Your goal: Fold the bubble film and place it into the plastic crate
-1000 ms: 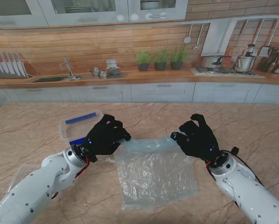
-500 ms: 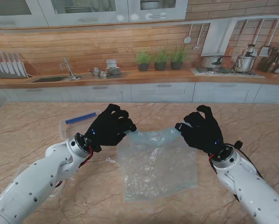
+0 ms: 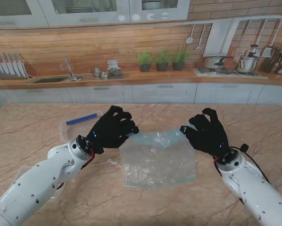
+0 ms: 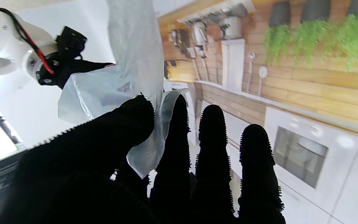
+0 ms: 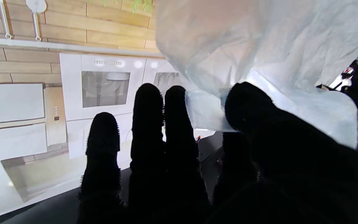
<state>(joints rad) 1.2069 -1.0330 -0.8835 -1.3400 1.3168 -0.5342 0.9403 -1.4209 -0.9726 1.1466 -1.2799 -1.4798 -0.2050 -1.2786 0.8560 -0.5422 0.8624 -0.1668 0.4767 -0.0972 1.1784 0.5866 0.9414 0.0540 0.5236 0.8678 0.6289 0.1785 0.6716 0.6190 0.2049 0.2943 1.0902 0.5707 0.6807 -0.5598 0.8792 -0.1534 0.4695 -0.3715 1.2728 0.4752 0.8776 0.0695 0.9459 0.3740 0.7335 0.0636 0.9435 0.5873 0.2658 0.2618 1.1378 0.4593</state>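
From the stand's view, my left hand [image 3: 111, 132] pinches the far left corner of the bubble film [image 3: 159, 162], and my right hand [image 3: 206, 133] pinches the far right corner. The film's far edge is lifted between them while the rest hangs above the marble desk [image 3: 32, 127], between my two arms. The plastic crate [image 3: 78, 123] sits on the desk left of the film, partly hidden behind my left hand.

In the left wrist view, my thumb [image 4: 135, 119] and first finger [image 4: 176, 130] are clamped on a fold of the film [image 4: 135, 59]; the other fingers stand straight beside them, and my right wrist shows beyond the sheet.

In the right wrist view, my thumb [image 5: 247, 102] presses the film [image 5: 259, 49] against the neighbouring finger [image 5: 176, 118], the remaining fingers extended alongside.
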